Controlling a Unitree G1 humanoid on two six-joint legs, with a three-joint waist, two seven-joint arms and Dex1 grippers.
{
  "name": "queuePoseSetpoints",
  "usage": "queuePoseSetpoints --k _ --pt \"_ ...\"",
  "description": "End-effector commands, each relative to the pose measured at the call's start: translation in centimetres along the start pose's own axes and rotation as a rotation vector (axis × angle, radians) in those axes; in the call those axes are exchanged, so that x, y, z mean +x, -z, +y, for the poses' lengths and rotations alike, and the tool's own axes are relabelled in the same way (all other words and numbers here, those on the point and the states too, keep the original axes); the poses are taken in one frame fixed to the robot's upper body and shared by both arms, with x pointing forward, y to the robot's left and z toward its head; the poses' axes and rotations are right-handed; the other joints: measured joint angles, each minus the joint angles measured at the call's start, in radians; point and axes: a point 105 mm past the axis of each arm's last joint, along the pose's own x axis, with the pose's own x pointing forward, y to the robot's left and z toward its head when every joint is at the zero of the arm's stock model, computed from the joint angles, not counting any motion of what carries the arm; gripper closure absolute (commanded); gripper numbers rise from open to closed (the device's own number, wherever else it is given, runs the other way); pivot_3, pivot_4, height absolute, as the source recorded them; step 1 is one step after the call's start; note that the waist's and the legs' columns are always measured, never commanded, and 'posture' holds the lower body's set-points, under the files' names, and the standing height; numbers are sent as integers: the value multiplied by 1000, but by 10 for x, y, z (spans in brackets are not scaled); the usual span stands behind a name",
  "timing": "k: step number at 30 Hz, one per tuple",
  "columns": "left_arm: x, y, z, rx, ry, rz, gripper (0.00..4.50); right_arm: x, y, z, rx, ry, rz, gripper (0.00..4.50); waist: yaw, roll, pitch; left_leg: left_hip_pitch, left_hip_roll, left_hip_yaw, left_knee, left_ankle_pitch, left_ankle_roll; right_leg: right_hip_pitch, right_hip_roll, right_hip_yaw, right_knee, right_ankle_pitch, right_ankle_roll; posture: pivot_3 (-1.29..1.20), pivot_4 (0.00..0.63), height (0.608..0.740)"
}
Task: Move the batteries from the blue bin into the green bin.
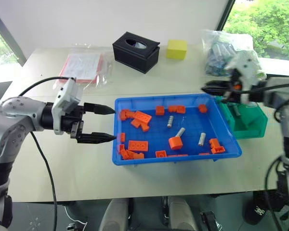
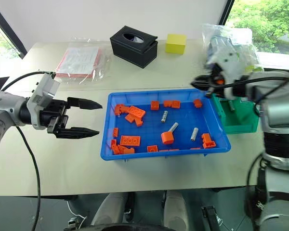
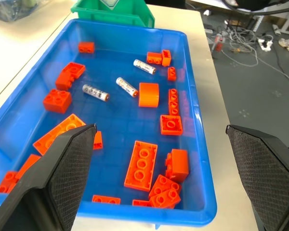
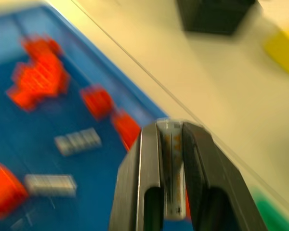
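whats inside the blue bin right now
The blue bin holds three loose batteries among scattered orange bricks. One battery leans against a rounded orange block. Whatever lies under the bricks is hidden.

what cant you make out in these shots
- Inside of the green bin: in both eye views the right hand and its arm cover much of it, so any contents cannot be counted.
- Battery held in the right hand: the right wrist view is blurred, so its markings are unreadable.
- Contents of the clear bag at the table's far edge: too small and partly behind the right hand.
- Papers in the plastic sleeve: print too small.
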Motion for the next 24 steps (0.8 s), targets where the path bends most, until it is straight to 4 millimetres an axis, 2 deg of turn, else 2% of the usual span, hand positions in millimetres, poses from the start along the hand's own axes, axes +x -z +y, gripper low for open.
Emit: queuePoseSetpoints --k 1,6,8,9,10,14,16,18,21,24 --pt "0 -8 3 42 3 -10 0 -21 12 -19 56 120 18 4437 -3 0 0 0 0 0 0 0 0 0 0 0 0 0 0 0 150 692" --pt "3 -12 6 51 13 -22 0 -29 45 -32 109 225 87 4437 -4 0 0 0 0 1 0 0 0 0 0 0 1 0 0 0 150 692" --pt "4 -14 7 54 14 -26 0 -30 52 -36 112 256 106 3366 -4 0 0 0 0 1 0 0 0 0 0 0 1 0 0 0 150 692" --pt "4 -14 7 54 14 -28 0 -30 54 -37 109 261 109 3060 -4 0 0 0 0 1 0 0 0 0 0 0 1 0 0 0 150 692" --pt "4 -15 8 55 14 -29 0 -30 54 -37 105 263 110 2520 -3 0 0 0 0 1 0 0 0 0 0 0 0 0 0 0 150 692" --pt "4 -17 9 57 7 -36 0 -23 35 -36 59 260 70 413 -3 0 0 0 0 1 0 0 0 0 0 0 1 0 1 0 150 692" --pt "4 -17 9 58 4 -37 0 -17 20 -30 55 237 34 413 -6 0 0 0 0 1 1 0 0 0 0 0 1 0 1 0 150 692" --pt "3 -17 9 56 -2 -38 0 -4 -2 -16 66 186 -21 413 -10 0 0 0 0 1 1 0 0 0 0 0 1 0 1 0 150 692" --pt "3 -16 9 54 -8 -36 0 19 -29 11 124 103 -88 413 -23 0 1 0 1 -1 1 0 0 0 1 0 1 1 1 0 150 692" --pt "3 -16 9 54 -12 -38 0 45 -40 45 236 13 -102 413 -23 0 1 0 1 -2 0 0 0 0 2 0 1 2 3 0 150 692"
